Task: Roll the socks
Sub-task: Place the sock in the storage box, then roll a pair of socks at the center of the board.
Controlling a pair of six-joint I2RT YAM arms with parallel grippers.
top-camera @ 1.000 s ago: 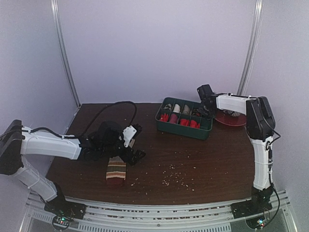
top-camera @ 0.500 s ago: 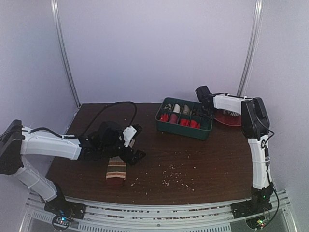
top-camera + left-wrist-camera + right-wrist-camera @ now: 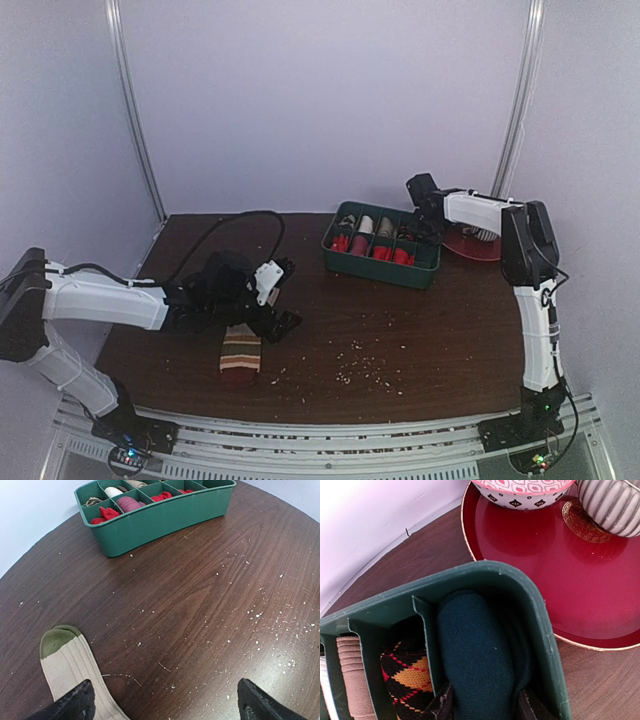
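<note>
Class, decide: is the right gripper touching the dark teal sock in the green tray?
Touching. In the right wrist view the right gripper pinches the dark teal sock, a finger against each side.

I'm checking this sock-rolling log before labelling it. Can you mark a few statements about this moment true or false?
1. The dark teal sock sits in a corner compartment of the green organizer tray. True.
2. The left gripper is shut on the striped sock. False: its fingers are spread wide.
3. The striped sock is inside the tray. False: it lies on the table.
4. The red plate carries a patterned bowl. True.
5. The compartment beside the teal sock is empty. False: an argyle sock is in it.
</note>
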